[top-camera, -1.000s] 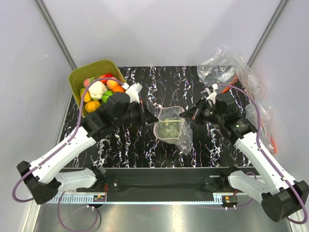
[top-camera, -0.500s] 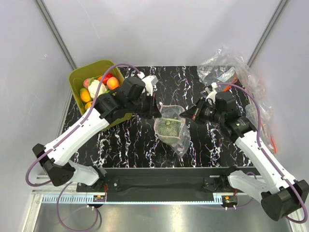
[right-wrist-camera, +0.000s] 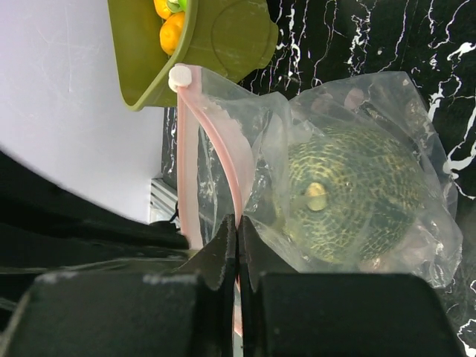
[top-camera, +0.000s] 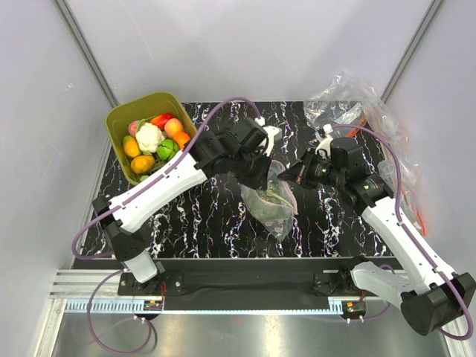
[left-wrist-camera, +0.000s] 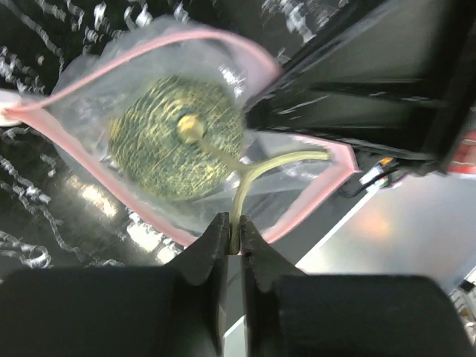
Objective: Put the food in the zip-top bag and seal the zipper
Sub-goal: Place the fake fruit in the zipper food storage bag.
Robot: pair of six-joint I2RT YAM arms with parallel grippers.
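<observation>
Two arms meet over the zip-top bag (top-camera: pixel 274 208) mid-worktop (top-camera: pixel 208 223); more food (top-camera: pixel 151 137) sits in the tub (top-camera: pixel 137 103). From the left wrist, the left pincer (left-wrist-camera: pixel 234 232) nips the stem (left-wrist-camera: pixel 256 172) of a netted green fruit (left-wrist-camera: pixel 175 137) sitting inside the open zipper (left-wrist-camera: pixel 111 67). From the right wrist, the right pincer (right-wrist-camera: pixel 236 227) is clamped shut on that rim, apparently to keep the mouth up.
</observation>
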